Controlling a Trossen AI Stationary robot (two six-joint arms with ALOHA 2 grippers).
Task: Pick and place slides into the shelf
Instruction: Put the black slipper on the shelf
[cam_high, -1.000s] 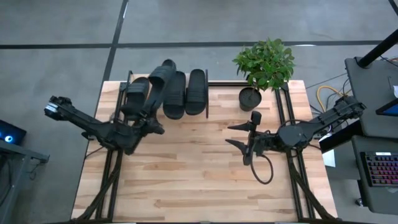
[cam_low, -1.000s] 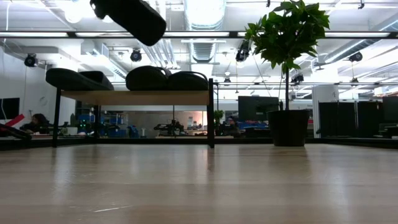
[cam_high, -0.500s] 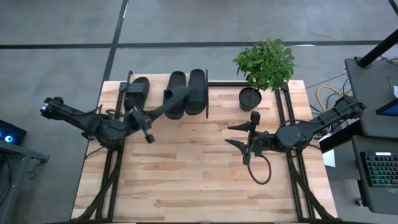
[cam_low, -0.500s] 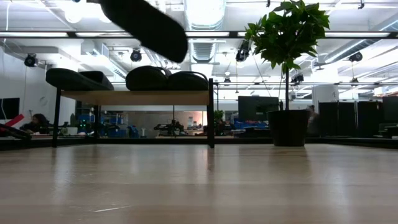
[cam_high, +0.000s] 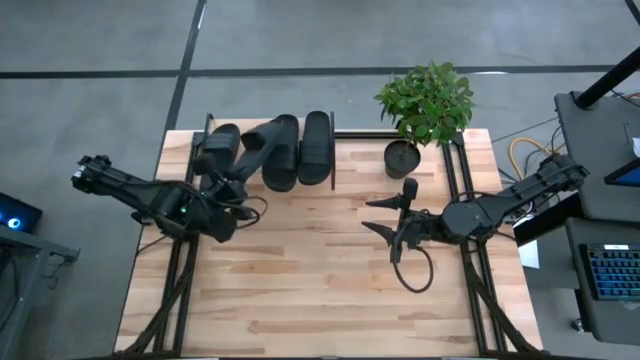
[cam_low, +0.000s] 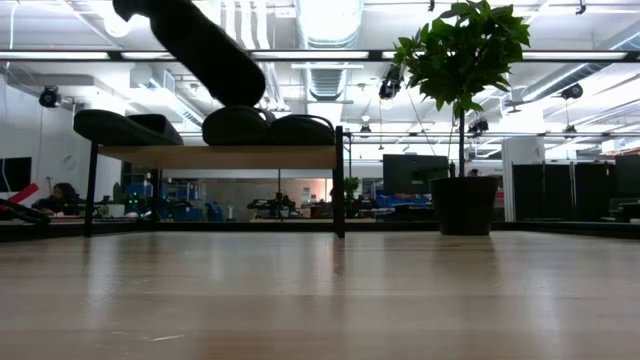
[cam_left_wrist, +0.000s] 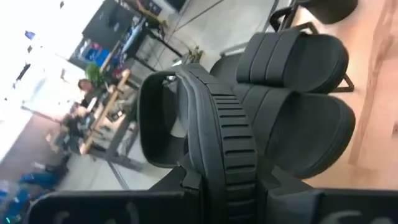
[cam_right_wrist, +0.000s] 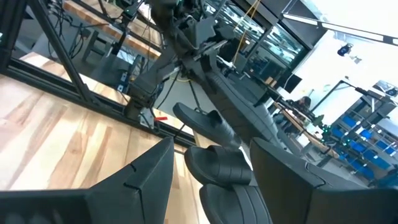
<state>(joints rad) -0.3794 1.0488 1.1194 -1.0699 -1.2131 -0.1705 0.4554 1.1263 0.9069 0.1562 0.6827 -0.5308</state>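
Observation:
Three black slides rest soles down on the shelf (cam_low: 215, 156) at the table's far left: one (cam_high: 218, 145) at its left end, two (cam_high: 283, 152) (cam_high: 316, 147) side by side at its right. A further slide (cam_high: 250, 152) hangs tilted above the shelf's front edge with my left gripper (cam_high: 228, 182) shut on it; the low view shows this slide (cam_low: 190, 45) high above the board. My right gripper (cam_high: 383, 218) stands open and level over the table's right half, holding nothing. My left gripper pinches the slide's near end between its two fingers, with the sole's ribbed edge (cam_left_wrist: 227, 177) standing between them and the strap (cam_left_wrist: 158, 118) out to one side. The fingers come about level from the near left and lie along the slide. The slide is lifted clear and slants toward the far right.
A potted plant (cam_high: 425, 100) stands at the far right beside the shelf's right post (cam_high: 333, 160). A dark cable loop (cam_high: 412, 272) hangs under my right arm. Bare wooden table (cam_high: 300, 280) spreads over the near half.
My left gripper has turned at the wrist while shut on the slide. The slide's free end swung out toward the table's right over the shelved slides, then back toward the far left. The slide stayed lifted clear throughout.

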